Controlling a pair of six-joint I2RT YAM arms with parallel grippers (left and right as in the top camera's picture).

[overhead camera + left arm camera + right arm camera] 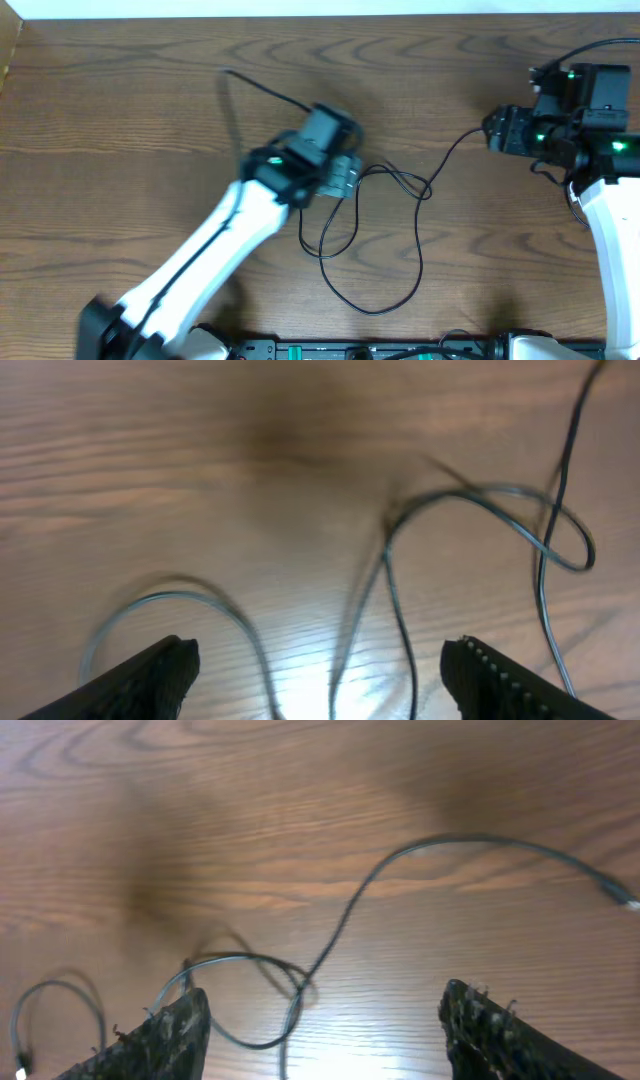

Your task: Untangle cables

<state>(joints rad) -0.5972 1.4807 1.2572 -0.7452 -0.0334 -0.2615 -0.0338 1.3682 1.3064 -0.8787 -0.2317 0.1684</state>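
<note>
Two grippers: the left gripper (322, 660) and the right gripper (325, 1008) both hang over the wooden table (120, 130). Each has its jaws spread wide and nothing clamped between them.
Cables: thin black cables (350, 910) lie loose on the wood between the two arms. It cannot be told whether this is one cord or more.
Layout: a strand runs beneath the left gripper. A small loop (425, 186) sits just right of it, a large loop (372, 311) sags toward the near edge, and another strand reaches up to the right gripper.
Plug end: one plug end (625, 903) shows at the right of the right wrist view, lying free on the wood.
Step in hand: judged as between grasps, since neither hand has hold of the cord and the crossings at the small loop are not yet undone.
Next move: likely calls for one hand to pinch a strand beside the small loop while the other draws the free run away from it. A slow pull would help avoid tightening the crossing.
Open room: bare wood spreads to the left and along the far side, well apart from the tangle.
Edges: the large loop lies near the front edge, so pulling away from that edge seems the safer direction.
</note>
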